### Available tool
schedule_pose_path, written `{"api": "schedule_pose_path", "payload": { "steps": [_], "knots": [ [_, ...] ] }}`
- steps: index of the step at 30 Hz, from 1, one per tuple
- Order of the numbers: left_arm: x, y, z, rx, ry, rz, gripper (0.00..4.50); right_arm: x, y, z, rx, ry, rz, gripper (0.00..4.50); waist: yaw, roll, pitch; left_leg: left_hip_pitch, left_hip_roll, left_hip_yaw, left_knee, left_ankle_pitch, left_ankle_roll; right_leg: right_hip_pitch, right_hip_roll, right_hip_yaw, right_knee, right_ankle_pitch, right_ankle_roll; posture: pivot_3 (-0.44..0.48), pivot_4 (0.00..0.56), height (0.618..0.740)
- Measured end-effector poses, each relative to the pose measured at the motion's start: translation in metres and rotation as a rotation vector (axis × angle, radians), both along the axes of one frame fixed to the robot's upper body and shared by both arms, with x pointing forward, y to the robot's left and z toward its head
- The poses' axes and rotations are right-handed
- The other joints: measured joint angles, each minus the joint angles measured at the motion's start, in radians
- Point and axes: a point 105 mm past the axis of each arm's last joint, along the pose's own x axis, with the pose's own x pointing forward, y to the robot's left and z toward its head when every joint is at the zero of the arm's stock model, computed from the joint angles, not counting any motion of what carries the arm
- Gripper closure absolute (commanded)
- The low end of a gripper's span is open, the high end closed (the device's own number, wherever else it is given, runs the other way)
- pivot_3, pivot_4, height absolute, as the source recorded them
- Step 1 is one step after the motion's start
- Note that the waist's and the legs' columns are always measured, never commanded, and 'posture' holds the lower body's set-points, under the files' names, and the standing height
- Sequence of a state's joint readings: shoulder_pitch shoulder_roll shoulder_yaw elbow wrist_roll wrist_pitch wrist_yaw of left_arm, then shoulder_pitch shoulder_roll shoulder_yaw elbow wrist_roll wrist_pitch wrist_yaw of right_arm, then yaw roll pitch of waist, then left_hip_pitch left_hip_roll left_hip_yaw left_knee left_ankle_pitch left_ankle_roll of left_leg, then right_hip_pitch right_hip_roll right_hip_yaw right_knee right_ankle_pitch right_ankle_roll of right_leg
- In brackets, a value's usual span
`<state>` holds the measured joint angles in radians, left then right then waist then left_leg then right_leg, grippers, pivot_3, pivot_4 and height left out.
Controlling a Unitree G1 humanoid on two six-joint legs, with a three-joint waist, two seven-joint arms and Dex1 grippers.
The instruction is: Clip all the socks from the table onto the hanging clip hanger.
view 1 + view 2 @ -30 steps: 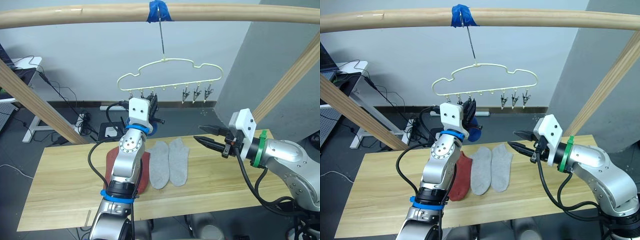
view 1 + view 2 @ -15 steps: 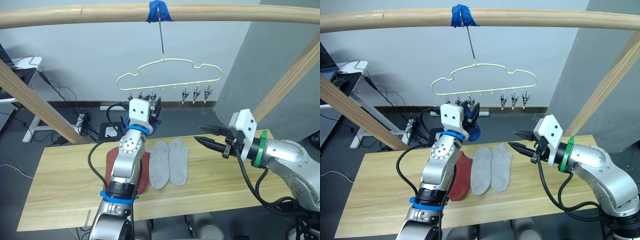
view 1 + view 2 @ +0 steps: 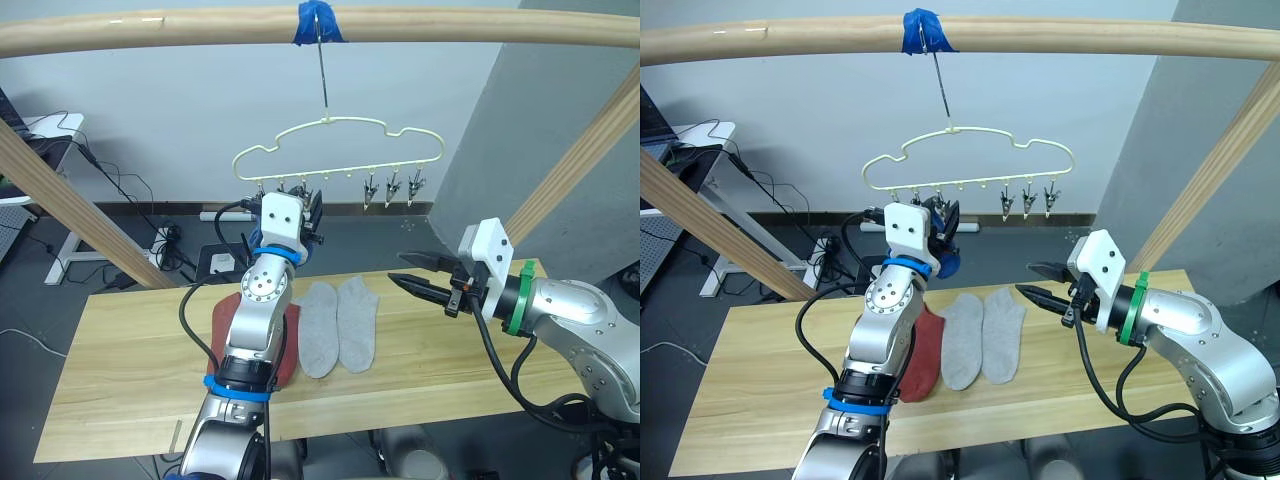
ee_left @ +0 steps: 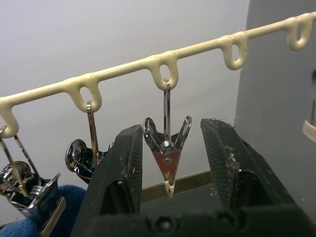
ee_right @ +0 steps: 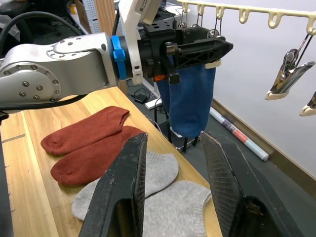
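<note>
The pale yellow clip hanger [image 3: 345,121] hangs by its hook from the pole. My left gripper [image 4: 170,131] is raised to its clip row and is open, with one metal clip [image 4: 167,148] hanging between its fingers, apart from both. A blue sock [image 5: 190,103] hangs from the clips just beside that gripper. On the table [image 3: 130,350] lie two grey socks [image 3: 338,325] side by side and two rust-red socks [image 5: 89,129], partly hidden behind my left arm. My right gripper [image 3: 396,266] hovers open and empty over the table, right of the grey socks.
A thick wooden pole with blue tape [image 3: 320,22] spans the top, held by slanted wooden posts at the left [image 3: 70,205] and right [image 3: 580,160]. Three bare clips [image 3: 393,187] hang at the hanger's right end. Cables lie on the floor behind the table.
My left gripper has opened wider at the clip row. The right arm and the socks on the table have not moved.
</note>
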<state>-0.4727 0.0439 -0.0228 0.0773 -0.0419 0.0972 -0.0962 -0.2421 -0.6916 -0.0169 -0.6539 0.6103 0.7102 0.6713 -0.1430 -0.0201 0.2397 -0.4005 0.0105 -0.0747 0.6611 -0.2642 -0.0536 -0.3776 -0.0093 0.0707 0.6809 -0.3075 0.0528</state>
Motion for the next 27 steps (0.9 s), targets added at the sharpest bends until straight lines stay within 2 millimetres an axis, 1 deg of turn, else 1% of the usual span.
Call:
{"api": "schedule_pose_path", "payload": {
  "steps": [2, 3, 4, 7, 9, 13, 20, 23, 25, 27],
  "knots": [
    [0.001, 0.0, 0.0, 0.003, 0.002, 0.003, 2.45, 0.0, 0.0, 0.0, 0.0, 0.0, 0.0, 2.72, 0.0, 0.0, 0.0, 0.0, 0.0, 0.0, 0.0, 0.0, 0.0, 0.0, 0.0, 0.0, 0.0, 0.0, 0.0, -0.273, 0.216, 0.74],
    [0.001, 0.0, 0.0, 0.003, 0.0, 0.003, 2.83, 0.0, 0.0, 0.0, 0.0, 0.001, 0.0, 2.72, 0.0, 0.0, 0.0, 0.0, 0.0, 0.0, 0.0, 0.0, 0.0, 0.0, 0.0, 0.0, 0.0, 0.0, 0.0, -0.273, 0.216, 0.74],
    [0.001, 0.0, 0.0, 0.002, -0.001, 0.003, 2.99, 0.0, 0.0, 0.0, 0.0, 0.001, 0.0, 2.72, 0.0, 0.0, 0.0, 0.0, 0.0, 0.0, 0.0, 0.0, 0.0, 0.0, 0.0, 0.0, 0.0, 0.0, 0.0, -0.273, 0.216, 0.74],
    [0.001, -0.001, 0.001, 0.0, -0.006, 0.003, 3.83, 0.0, 0.0, 0.0, 0.001, 0.001, 0.0, 2.72, 0.0, 0.0, 0.0, 0.0, 0.0, 0.0, 0.0, 0.0, 0.0, 0.0, 0.0, 0.0, 0.0, 0.0, 0.0, -0.273, 0.216, 0.74],
    [0.0, -0.001, 0.002, -0.001, -0.011, 0.0, 4.2, 0.0, 0.0, 0.0, 0.001, 0.001, 0.0, 2.72, 0.0, 0.0, 0.0, 0.0, 0.0, 0.0, 0.0, 0.0, 0.0, 0.0, 0.0, 0.0, 0.0, 0.0, 0.0, -0.271, 0.215, 0.74],
    [0.0, -0.001, 0.002, 0.002, -0.014, -0.005, 4.21, 0.0, -0.001, -0.001, 0.0, 0.006, -0.001, 2.72, 0.0, 0.0, 0.0, 0.0, 0.0, 0.0, 0.0, 0.0, 0.0, 0.0, 0.0, 0.0, 0.0, 0.0, 0.0, -0.269, 0.214, 0.74],
    [-0.002, 0.0, 0.0, 0.017, -0.012, -0.026, 4.21, -0.002, -0.003, -0.011, -0.03, 0.03, -0.009, 2.72, 0.0, 0.0, 0.0, 0.0, 0.0, 0.0, 0.0, 0.0, 0.0, 0.0, 0.0, 0.0, 0.0, 0.0, 0.0, -0.263, 0.211, 0.74],
    [-0.003, -0.001, 0.0, 0.006, -0.009, -0.048, 4.21, 0.0, -0.005, -0.017, -0.075, 0.025, -0.032, 2.13, 0.001, 0.0, 0.0, 0.0, 0.0, 0.0, 0.0, 0.0, 0.0, 0.0, 0.0, 0.0, 0.0, 0.0, 0.0, -0.264, 0.208, 0.74],
    [-0.005, -0.003, 0.003, -0.012, -0.016, -0.068, 4.21, 0.003, -0.005, -0.022, -0.1, 0.027, -0.059, 1.48, 0.001, 0.0, 0.0, 0.0, 0.001, 0.0, 0.0, 0.0, 0.0, 0.0, 0.0, 0.0, 0.0, 0.0, 0.0, -0.264, 0.207, 0.74],
    [-0.007, -0.005, 0.005, -0.032, -0.012, -0.102, 4.21, 0.006, -0.003, -0.034, -0.131, 0.039, -0.091, 0.72, 0.0, 0.0, 0.0, 0.0, 0.001, 0.0, 0.0, 0.0, 0.0, 0.0, 0.0, 0.0, 0.0, 0.0, 0.0, -0.264, 0.207, 0.74]
  ]
}}
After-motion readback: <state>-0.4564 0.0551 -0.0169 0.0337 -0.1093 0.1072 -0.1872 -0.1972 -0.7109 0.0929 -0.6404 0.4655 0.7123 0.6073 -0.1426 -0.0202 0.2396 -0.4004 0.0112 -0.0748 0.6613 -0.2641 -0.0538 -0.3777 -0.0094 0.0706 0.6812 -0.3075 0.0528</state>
